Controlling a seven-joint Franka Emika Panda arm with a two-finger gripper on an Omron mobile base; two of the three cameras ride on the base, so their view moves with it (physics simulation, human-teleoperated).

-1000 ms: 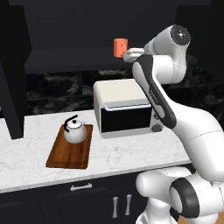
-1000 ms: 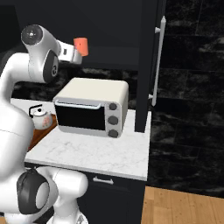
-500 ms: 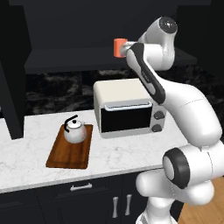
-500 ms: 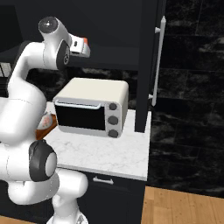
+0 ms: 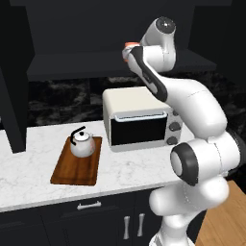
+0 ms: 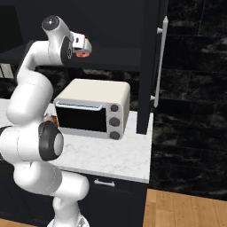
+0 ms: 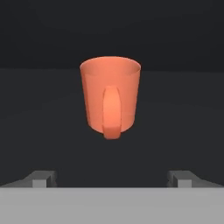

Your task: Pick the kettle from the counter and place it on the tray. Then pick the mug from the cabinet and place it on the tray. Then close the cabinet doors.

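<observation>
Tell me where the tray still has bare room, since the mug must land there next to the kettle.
The kettle sits at the far end of the tray, so the near half of the board is bare, bordered by open counter on the left and front. The far end is crowded, and the toaster oven stands close on the right. The mug is ahead of the open gripper.

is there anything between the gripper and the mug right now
Nothing visible. In the hand view the mug sits straight ahead of the open gripper, handle facing it, with only bare dark cabinet shelf between. The kettle is already down on the tray.
</observation>
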